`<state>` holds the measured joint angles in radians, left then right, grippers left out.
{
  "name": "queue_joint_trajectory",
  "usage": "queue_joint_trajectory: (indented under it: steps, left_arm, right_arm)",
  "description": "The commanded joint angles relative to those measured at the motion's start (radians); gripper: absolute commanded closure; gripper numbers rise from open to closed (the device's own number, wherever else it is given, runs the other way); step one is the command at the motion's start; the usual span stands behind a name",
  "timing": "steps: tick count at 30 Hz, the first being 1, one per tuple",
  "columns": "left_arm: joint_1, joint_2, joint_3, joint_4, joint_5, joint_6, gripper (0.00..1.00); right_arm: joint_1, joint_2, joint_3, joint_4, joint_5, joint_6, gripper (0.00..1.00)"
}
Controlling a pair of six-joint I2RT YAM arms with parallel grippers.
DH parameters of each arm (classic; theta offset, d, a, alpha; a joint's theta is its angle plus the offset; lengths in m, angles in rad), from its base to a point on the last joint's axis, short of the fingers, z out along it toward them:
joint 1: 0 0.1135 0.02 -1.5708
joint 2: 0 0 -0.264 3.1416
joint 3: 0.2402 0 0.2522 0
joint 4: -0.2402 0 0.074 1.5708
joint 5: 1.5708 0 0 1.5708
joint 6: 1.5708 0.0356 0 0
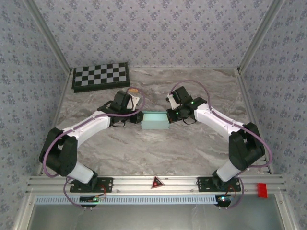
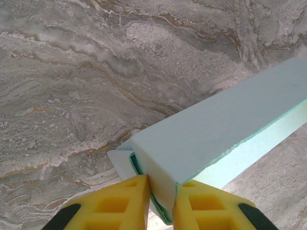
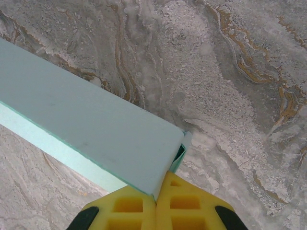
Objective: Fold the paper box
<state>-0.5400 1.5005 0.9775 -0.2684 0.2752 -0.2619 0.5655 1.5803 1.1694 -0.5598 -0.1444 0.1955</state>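
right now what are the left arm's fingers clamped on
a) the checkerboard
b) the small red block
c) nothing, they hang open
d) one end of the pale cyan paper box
d: in the left wrist view the yellow left fingers sit on either side of the end wall of the paper box, pinching it.

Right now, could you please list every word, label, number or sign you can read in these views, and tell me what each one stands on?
No words or numbers can be read in any view.
The red triangular sign on the aluminium rail: its inner symbol is too small to make out.
The paper box: plain, no print on the faces that show.
The checkerboard: squares only, no lettering.
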Motion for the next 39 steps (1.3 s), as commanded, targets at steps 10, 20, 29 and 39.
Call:
queue_joint_trajectory:
  steps: [10, 20, 29, 39]
  left_arm:
    - [-0.014, -0.005, 0.022, -0.089, 0.004, 0.015, 0.75]
    - [-0.014, -0.022, 0.043, -0.094, 0.006, 0.014, 0.71]
    - [-0.013, -0.042, 0.052, -0.098, 0.001, 0.010, 0.64]
    - [-0.010, -0.073, 0.056, -0.103, -0.007, 0.010, 0.55]
  right_arm:
    - [0.017, 0.032, 0.066, -0.084, -0.057, 0.032, 0.94]
    - [0.001, 0.032, 0.110, -0.092, -0.073, 0.023, 0.85]
    - [-0.007, 0.023, 0.092, -0.102, -0.074, 0.016, 0.75]
    - [-0.022, -0.003, 0.084, -0.109, -0.071, 0.007, 0.64]
